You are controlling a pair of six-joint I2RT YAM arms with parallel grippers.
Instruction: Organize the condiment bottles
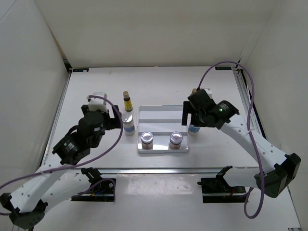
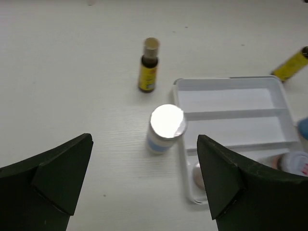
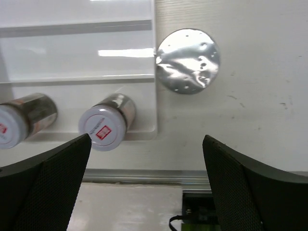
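Note:
A white stepped tray (image 1: 162,115) lies mid-table with two pinkish-labelled jars (image 1: 146,139) (image 1: 176,139) in its front row. A white blue-labelled jar (image 1: 128,123) stands just left of the tray, with a slim brown bottle (image 1: 126,101) behind it. My left gripper (image 1: 117,122) is open and empty, just left of that jar (image 2: 166,127). My right gripper (image 1: 190,118) is open and empty above the second blue-labelled jar (image 3: 187,60), which stands at the tray's right edge. The second brown bottle (image 2: 291,65) stands behind the right gripper, mostly hidden in the top view.
White walls enclose the table on the left, back and right. A metal rail (image 1: 159,169) runs along the near edge, with the arm bases below it. The tray's two back rows (image 2: 231,103) hold nothing.

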